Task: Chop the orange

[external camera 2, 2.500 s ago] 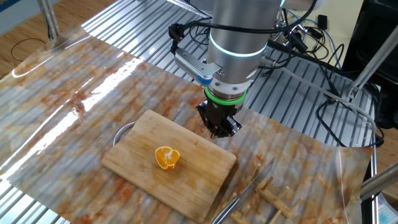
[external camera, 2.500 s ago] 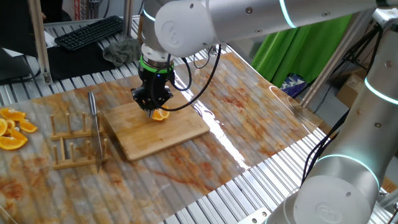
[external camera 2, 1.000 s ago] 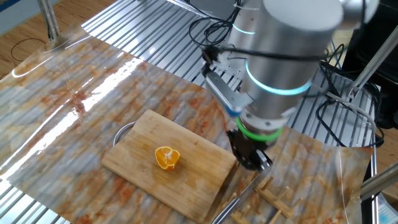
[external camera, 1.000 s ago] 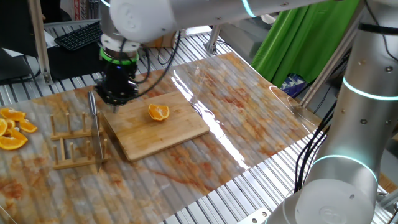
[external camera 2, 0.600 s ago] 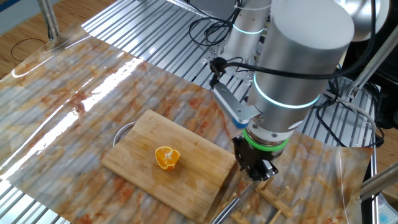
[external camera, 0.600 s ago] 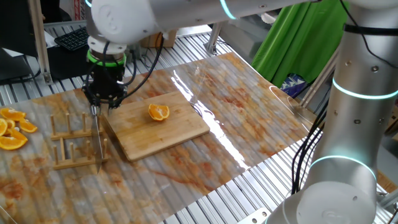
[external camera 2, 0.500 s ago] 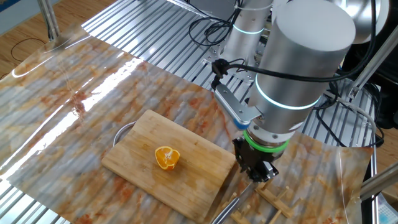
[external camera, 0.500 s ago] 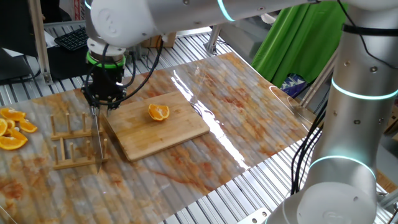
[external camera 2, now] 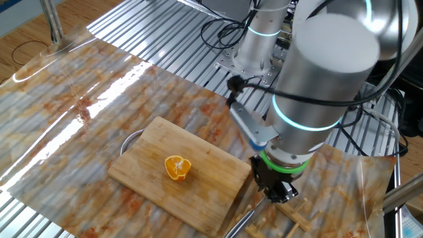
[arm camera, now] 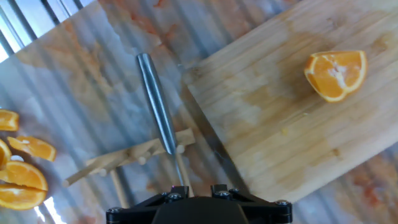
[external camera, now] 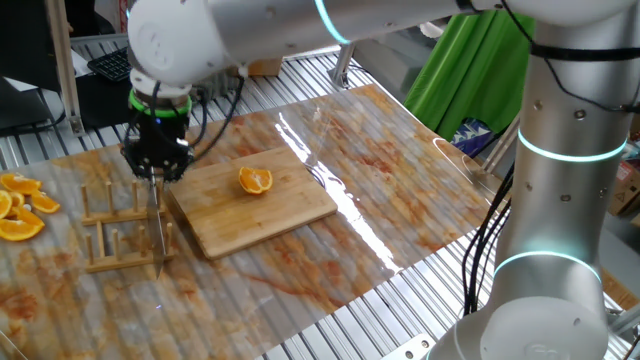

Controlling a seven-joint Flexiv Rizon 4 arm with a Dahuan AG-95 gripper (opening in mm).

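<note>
The black two-finger end effector (external camera: 152, 172) points straight down over the metal handle of the one long steel knife (arm camera: 157, 111), at the edge of the wooden peg rack (external camera: 118, 232) that carries the knife. Its fingers are hidden in the hand view and too dark in both fixed views, so I cannot tell whether they are spread or closed, or whether they touch the handle.

The knife lies with its handle toward the end effector and its blade running along the near edge of the rectangular wooden cutting board (external camera: 255, 205), which sits just beside the rack.

On that board, well apart from the end effector, rests the single small orange half-wedge (external camera: 256, 180). In the hand view (arm camera: 336, 74) its cut face is turned up, bright flesh showing with a paler rind edge. Its straight cut side lies toward the board's far edge and the rounded rind toward the middle, so its long axis runs roughly along the board's length (it looks whole, one piece).

Past the rack, on the marbled counter (external camera: 400, 190), lies one heap of bigger orange slices (external camera: 20, 205), about five visible.
</note>
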